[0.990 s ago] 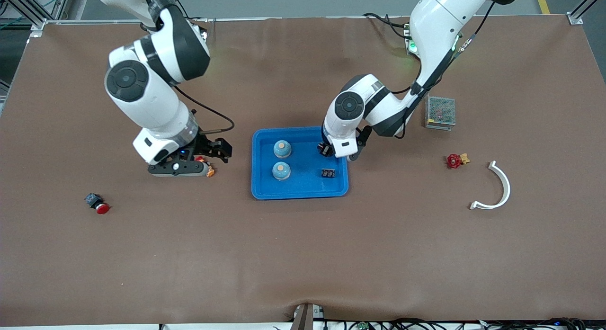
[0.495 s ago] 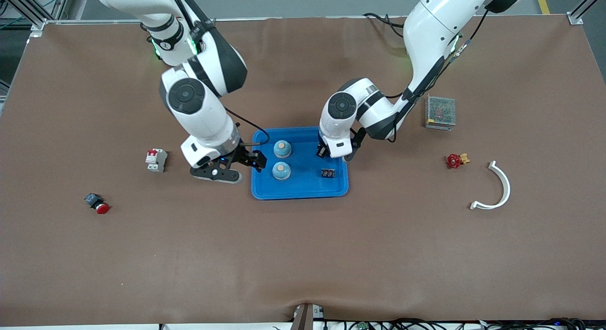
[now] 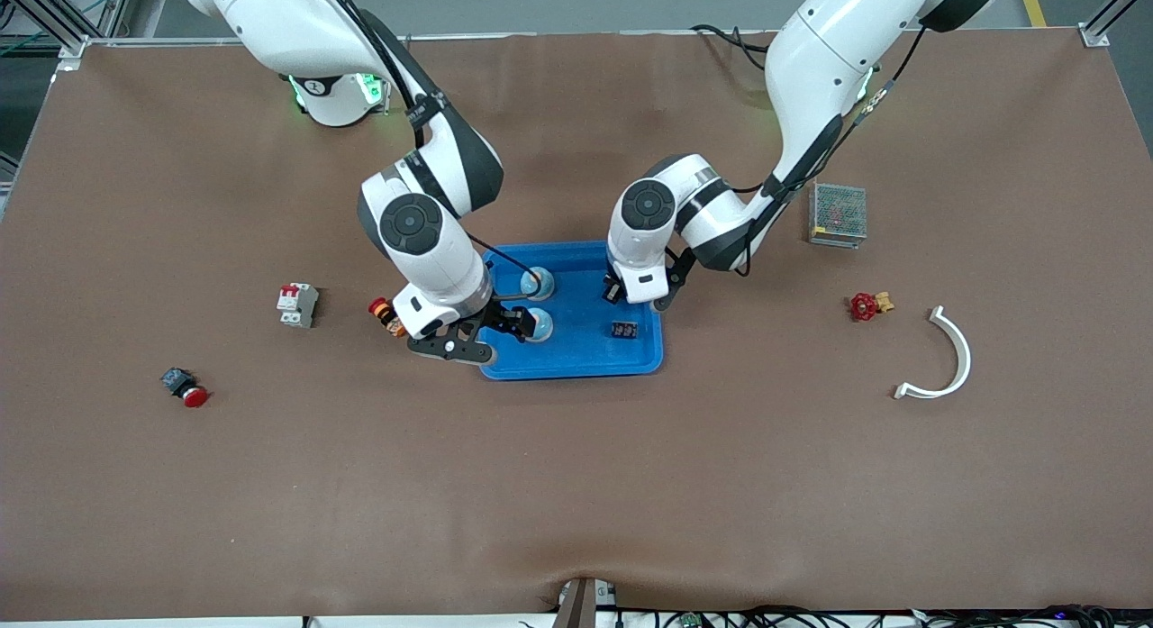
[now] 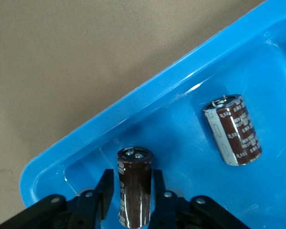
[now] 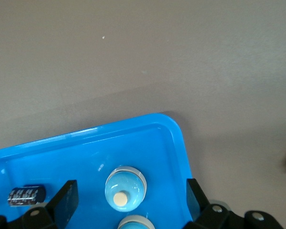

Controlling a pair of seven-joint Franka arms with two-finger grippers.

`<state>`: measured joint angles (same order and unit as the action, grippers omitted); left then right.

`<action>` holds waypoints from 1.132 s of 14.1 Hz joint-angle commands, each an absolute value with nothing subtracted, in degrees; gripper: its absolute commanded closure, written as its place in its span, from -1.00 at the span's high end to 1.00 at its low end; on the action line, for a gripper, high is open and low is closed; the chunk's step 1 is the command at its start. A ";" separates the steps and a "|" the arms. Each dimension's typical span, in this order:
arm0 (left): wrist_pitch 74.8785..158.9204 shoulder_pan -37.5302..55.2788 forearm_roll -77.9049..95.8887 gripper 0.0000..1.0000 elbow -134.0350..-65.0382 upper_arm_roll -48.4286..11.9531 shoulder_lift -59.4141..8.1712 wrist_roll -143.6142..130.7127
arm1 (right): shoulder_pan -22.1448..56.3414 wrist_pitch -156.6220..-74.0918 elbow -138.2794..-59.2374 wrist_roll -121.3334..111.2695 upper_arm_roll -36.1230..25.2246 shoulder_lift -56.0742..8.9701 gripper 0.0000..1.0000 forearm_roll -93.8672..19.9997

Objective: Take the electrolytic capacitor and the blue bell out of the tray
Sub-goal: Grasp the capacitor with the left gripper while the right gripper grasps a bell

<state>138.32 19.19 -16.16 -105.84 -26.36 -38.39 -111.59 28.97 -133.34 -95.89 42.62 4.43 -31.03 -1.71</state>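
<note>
A blue tray sits mid-table with two blue bells in it. One brown capacitor lies flat in the tray toward the left arm's end. A second capacitor stands between the fingers of my left gripper, which is closing around it over the tray's corner. My right gripper hangs open over the tray, its fingers spread wide on either side of a bell. The other bell shows only partly.
A white breaker, a red-and-yellow button and a red pushbutton lie toward the right arm's end. A mesh box, a red valve and a white curved piece lie toward the left arm's end.
My right arm swung from the right arm's end of the table to over the tray's bells. My left gripper's fingers closed in on the capacitor.
</note>
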 commanded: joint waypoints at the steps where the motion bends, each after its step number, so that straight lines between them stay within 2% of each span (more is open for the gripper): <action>1: 138.78 19.43 -17.75 -0.52 -104.07 -26.10 -39.99 -112.59 | 30.85 -135.78 -95.19 44.03 3.69 -33.92 1.00 -0.97; 3: 138.60 19.16 -17.75 -1.00 -103.54 -26.10 -39.90 -112.41 | 31.38 -136.41 -95.19 44.03 3.69 -35.06 1.00 -0.97; 8: 135.72 17.93 -18.81 -1.00 -103.54 -26.10 -36.57 -109.96 | 32.16 -136.67 -95.19 44.03 3.69 -36.91 1.00 -0.79; 13: 125.09 15.57 -18.72 -1.00 -104.06 -26.54 -28.93 -101.98 | 33.22 -138.51 -95.27 44.03 3.69 -38.49 1.00 -0.88; 16: 121.91 12.57 -18.28 -1.00 -106.16 -26.72 -25.94 -96.26 | 33.66 -139.39 -95.19 44.03 3.69 -39.46 1.00 -0.79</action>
<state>123.19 14.89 -17.82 -102.96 -26.09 -28.97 -99.46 32.79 -138.69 -95.86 42.66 4.33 -38.60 -1.62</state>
